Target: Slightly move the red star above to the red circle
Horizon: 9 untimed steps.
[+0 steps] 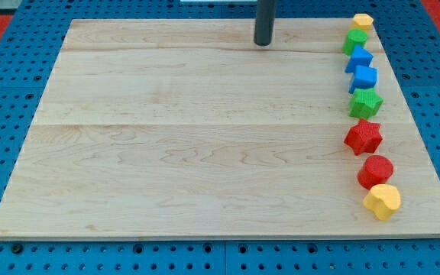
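Holding my tip (263, 43) near the counter's (205, 137) far edge, no jaws here. The red star (363, 137) sits by the right edge, just beside the red circle (375, 171). Risk: clipping the green star (365, 102) crowding it.

We have one view, set high beyond the board's (205, 137) six o'clock edge, looking down and toward twelve o'clock, near enough that the board nearly fills it.
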Tool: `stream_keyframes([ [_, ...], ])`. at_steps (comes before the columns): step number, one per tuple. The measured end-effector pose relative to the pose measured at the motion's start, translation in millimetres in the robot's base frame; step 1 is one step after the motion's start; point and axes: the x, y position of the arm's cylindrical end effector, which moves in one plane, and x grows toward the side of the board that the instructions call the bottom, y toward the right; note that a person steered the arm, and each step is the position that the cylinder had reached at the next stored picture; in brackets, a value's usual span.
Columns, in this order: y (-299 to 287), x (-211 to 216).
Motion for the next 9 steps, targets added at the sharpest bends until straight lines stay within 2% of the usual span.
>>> stream_keyframes([
  [1, -1, 20],
  [2, 8, 66],
  [3, 37, 148],
  [4, 67, 191],
  [6, 105, 210],
  [9, 117, 221],
])
